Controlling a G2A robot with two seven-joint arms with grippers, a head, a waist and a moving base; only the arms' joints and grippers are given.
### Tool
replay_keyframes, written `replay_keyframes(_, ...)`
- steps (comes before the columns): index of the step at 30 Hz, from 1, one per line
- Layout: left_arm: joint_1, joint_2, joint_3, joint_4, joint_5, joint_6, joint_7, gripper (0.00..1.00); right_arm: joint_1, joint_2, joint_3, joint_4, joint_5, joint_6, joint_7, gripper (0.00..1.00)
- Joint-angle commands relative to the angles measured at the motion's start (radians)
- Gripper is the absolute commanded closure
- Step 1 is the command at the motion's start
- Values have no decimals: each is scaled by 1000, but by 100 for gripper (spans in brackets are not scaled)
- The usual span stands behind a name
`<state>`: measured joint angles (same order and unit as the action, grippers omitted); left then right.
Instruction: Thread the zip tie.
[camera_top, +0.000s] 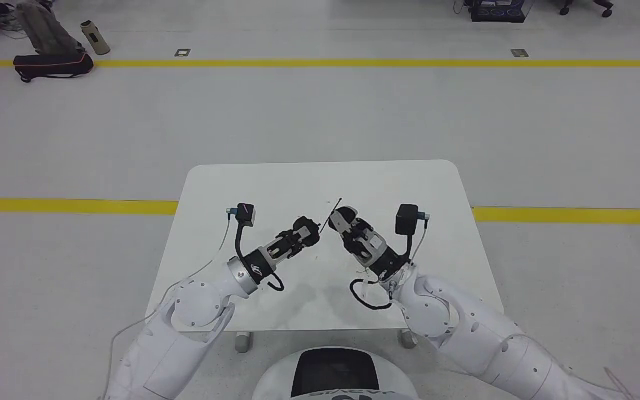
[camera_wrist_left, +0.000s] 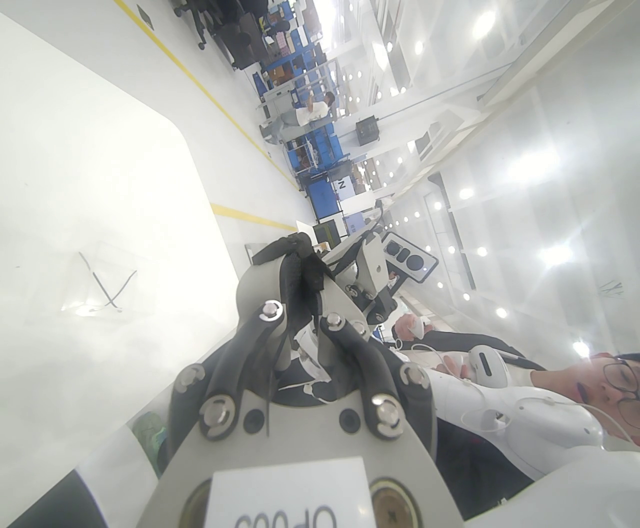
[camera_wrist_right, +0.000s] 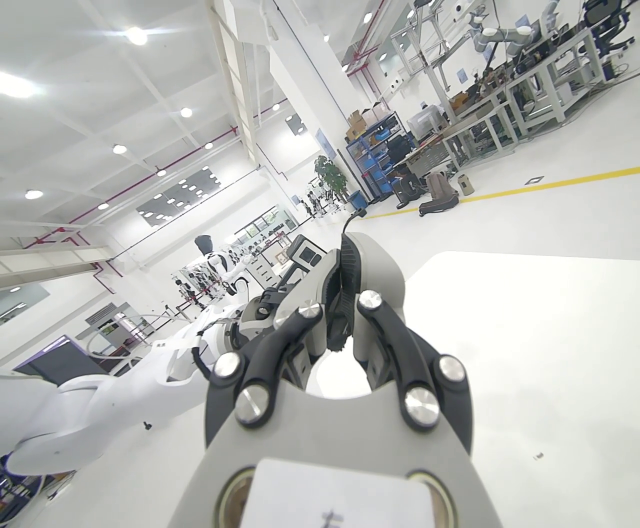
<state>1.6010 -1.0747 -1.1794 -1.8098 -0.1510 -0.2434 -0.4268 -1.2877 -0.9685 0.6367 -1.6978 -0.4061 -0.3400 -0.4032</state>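
While both arms hang over the white tabletop (camera_top: 420, 190), I see the left gripper (camera_top: 310, 231) and the right gripper (camera_top: 337, 220) almost tip to tip at the centre of the top view's frame. The right fingers (camera_wrist_right: 372, 265) are pressed together on the zip tie (camera_wrist_right: 353, 218), whose black end pokes out just past the fingertips. From above, the tie shows as a thin dark line slanting toward the upper right, just above the two grippers. On my left wrist camera the left fingers (camera_wrist_left: 255, 295) are closed too, with a thin black strip of the tie running back between them toward the wrist. A clear bag (camera_wrist_left: 102, 287) holding a few thin black strips lies flat on the tabletop, apart from the grippers.
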Motion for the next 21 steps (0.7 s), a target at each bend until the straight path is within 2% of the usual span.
replay_keyframes(1,0,0,0,0,0,0,0,100,0,0,0,0,0,0,0,100)
replay_keyframes(7,0,0,0,0,0,0,0,100,0,0,2,0,-2,2,0,100)
replay_keyframes(11,-2,2,-3,-12,25,20,0,100,-12,3,33,4,-112,0,-55,100)
replay_keyframes(17,29,12,-37,-68,73,59,-13,100,-41,18,59,0,-201,0,-161,100)
replay_keyframes(21,55,18,-51,-114,98,76,-16,100,-43,30,44,-5,-234,0,-223,100)
